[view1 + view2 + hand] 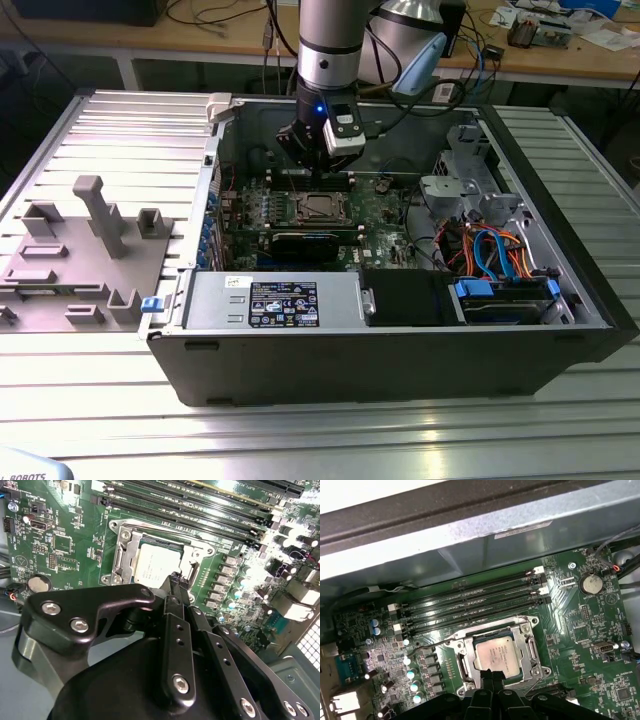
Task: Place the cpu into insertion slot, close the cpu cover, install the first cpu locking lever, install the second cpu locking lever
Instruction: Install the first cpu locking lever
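The cpu lies flat in the insertion slot on the green circuit board, its silver top showing. The cpu cover lies down around it as a silvery frame, with the chip showing through its window. My gripper hangs just above the edge of the socket. Its black fingers are pressed together with nothing between them. I cannot tell how the locking levers stand.
Long black memory slots run beside the socket. The open computer case holds a power supply, a metal drive cage and blue cables. A grey fixture sits on the table at the exterior view's left.
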Action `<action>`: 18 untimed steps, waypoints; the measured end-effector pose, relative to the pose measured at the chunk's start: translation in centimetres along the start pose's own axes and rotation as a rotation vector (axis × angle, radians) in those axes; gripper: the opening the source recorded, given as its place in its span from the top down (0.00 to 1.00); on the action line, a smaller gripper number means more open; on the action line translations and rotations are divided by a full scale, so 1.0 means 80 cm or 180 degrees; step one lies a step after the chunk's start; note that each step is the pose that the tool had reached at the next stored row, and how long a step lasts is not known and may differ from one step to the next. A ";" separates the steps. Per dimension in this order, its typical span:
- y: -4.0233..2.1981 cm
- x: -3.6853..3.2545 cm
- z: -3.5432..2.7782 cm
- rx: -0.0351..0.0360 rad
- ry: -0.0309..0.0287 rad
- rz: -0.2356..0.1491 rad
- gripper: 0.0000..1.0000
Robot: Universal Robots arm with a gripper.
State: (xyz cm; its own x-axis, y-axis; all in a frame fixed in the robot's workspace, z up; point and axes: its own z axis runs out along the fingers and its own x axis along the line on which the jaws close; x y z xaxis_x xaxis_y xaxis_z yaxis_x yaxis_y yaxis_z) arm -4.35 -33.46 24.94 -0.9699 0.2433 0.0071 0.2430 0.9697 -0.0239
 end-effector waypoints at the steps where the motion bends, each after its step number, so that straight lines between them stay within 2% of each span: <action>1: 0.0000 0.0000 0.0000 0.0000 0.0000 -0.0005 0.89; 18: 0.0000 0.0000 0.0000 0.0001 -0.0003 -0.0114 0.89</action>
State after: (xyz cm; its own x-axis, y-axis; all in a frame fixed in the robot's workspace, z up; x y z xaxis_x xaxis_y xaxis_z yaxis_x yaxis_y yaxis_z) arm -4.36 -33.46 24.94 -0.9780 0.2083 0.0071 0.2081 0.9778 -0.0240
